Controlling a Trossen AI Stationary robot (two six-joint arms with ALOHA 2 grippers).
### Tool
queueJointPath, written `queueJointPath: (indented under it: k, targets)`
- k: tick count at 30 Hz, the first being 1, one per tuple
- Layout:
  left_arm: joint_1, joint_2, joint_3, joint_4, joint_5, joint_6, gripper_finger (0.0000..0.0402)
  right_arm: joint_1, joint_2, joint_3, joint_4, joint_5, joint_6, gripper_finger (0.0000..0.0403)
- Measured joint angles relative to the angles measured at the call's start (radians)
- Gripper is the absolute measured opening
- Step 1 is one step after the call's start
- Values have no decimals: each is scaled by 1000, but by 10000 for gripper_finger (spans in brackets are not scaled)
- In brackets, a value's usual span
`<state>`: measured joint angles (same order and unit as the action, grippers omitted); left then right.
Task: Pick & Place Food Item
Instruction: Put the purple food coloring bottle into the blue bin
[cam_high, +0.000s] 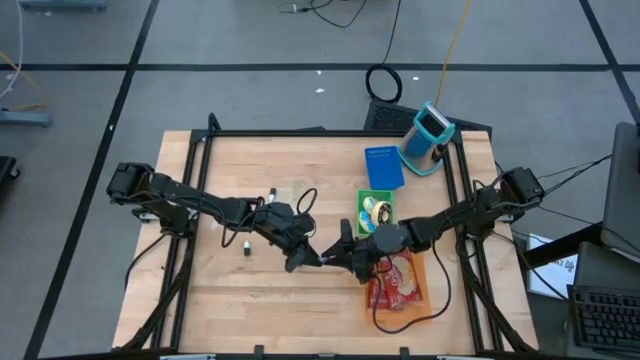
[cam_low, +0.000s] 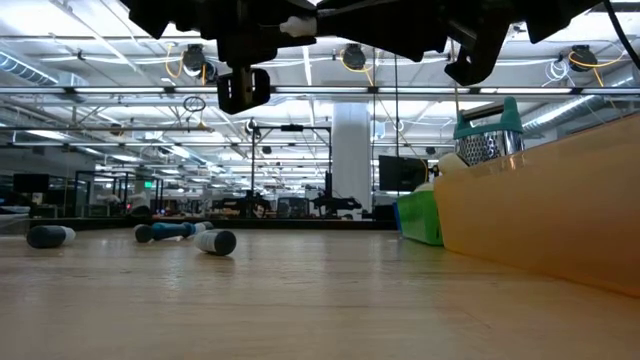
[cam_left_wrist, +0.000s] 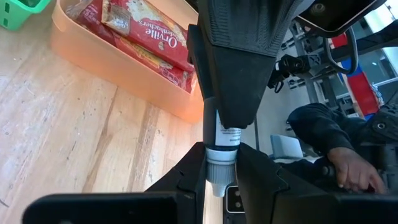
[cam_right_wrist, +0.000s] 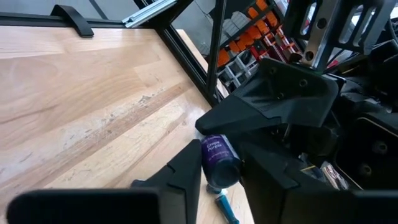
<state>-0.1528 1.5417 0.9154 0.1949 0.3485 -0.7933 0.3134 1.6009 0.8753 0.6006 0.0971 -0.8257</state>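
A small tube is held in the air over the table's middle, between my two grippers, which meet tip to tip. Its grey-white cap end (cam_left_wrist: 219, 168) shows in the left wrist view and its purple labelled end (cam_right_wrist: 217, 157) in the right wrist view. My left gripper (cam_high: 308, 258) comes from the table's left and my right gripper (cam_high: 338, 255) from its right. Each is shut on one end of the tube. In the high view the fingers hide all but a small pale bit of the tube. My left gripper pinches the tube's grey-white cap end (cam_left_wrist: 217, 177) between its two fingers, coming nearly level from the table's left. The fingers lie along the tube, which is lifted clear of the table. My right gripper has the tube's purple end (cam_right_wrist: 214, 171) between its two fingers, one on each side. It comes about level from the table's right, with the fingers along the tube. The left gripper's dark body stands just beyond.
A peach tray (cam_high: 428, 290) of red popcorn packets lies just right of the grippers. Farther back are a green basket (cam_high: 377, 212), a blue box (cam_high: 383, 167) and a teal-topped container (cam_high: 428, 140). Small cylinders (cam_low: 215, 242) lie on the left. A person's hand (cam_left_wrist: 351, 169) shows beyond the table.
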Motion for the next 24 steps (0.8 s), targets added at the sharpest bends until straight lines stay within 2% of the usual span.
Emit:
queueJointPath:
  k: [5, 18, 24]
  targets:
    - [0, 0, 0, 0, 9, -1, 72, 0, 0, 0, -7, -2, 2, 73]
    - [27, 0, -2, 25, 45, 111, 73, 3, -2, 0, -7, 7, 48, 68]
    - [59, 0, -2, 10, 81, 91, 92, 3, -1, 0, -16, 11, 88, 67]
